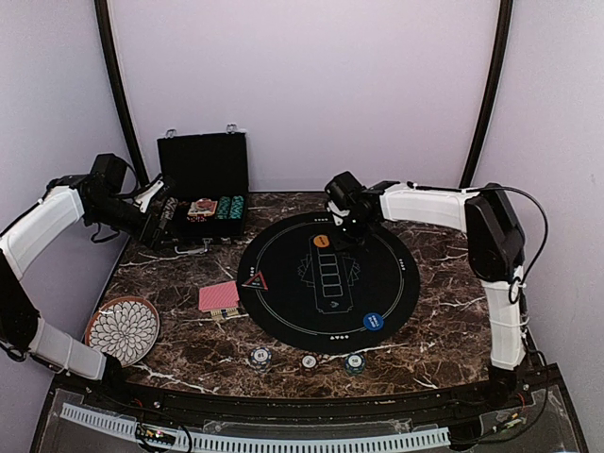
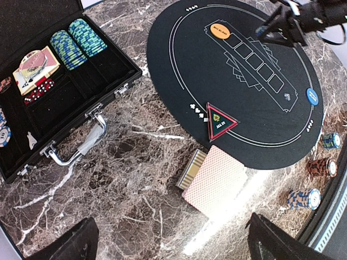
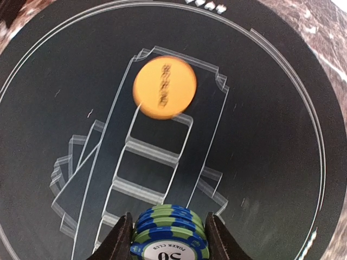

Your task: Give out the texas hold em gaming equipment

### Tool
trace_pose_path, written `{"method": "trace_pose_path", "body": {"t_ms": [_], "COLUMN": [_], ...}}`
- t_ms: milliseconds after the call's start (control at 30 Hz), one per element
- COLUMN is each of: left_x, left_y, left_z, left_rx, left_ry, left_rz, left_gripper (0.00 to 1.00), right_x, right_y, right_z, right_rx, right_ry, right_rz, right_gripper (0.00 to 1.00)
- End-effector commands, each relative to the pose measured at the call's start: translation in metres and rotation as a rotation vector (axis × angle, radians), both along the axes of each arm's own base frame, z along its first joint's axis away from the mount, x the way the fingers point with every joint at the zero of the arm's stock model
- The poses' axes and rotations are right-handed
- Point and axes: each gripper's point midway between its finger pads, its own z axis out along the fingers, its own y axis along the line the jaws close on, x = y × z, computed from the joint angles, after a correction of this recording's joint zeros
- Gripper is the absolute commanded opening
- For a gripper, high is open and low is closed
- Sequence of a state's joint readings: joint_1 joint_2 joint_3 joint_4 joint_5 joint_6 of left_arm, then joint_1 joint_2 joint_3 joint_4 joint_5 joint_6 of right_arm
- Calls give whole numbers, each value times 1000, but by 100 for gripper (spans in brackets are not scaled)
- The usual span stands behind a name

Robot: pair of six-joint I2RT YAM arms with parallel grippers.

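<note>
My right gripper (image 3: 168,241) is shut on a small stack of blue-and-green poker chips (image 3: 169,230) and holds it above the black round mat (image 1: 396,274), just short of the orange button (image 3: 164,86). In the top view it (image 1: 342,231) hangs beside that button (image 1: 322,242). My left gripper (image 2: 172,244) is open and empty, high over the marble near the red-backed cards (image 2: 216,179). The red-edged triangle marker (image 2: 219,123) lies on the mat's left edge. The blue button (image 1: 373,321) lies on the mat's near right. Three chip stacks (image 1: 260,358) stand in a row at the front.
The open black case (image 1: 203,189) stands at the back left, with chip rows (image 2: 76,43) and a card box inside. The flower-patterned plate (image 1: 122,329) sits at the near left. The table's front edge runs just in front of the chip row.
</note>
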State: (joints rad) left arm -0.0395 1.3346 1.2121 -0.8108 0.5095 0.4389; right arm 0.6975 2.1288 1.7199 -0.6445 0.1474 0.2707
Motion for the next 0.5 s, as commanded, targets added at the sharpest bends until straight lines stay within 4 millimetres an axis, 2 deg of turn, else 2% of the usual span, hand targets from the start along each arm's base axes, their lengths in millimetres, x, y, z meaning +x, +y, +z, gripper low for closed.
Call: {"method": "trace_pose_path", "body": {"t_ms": [0, 233, 467], "left_x": [-10, -10, -8], "left_y": [-4, -5, -9], "left_z": [18, 16, 19], "left_rx": [-8, -13, -32], "left_ry": [-47, -43, -43], "left_rz": [-23, -28, -35], "left_gripper": [99, 99, 99], "right_x": [45, 77, 86], "right_y": [6, -3, -9], "right_z": [18, -5, -31], "right_rx": [55, 51, 46], "right_ry": [-82, -68, -24], "right_rz": [-16, -54, -68], "right_gripper": [8, 9, 11]}}
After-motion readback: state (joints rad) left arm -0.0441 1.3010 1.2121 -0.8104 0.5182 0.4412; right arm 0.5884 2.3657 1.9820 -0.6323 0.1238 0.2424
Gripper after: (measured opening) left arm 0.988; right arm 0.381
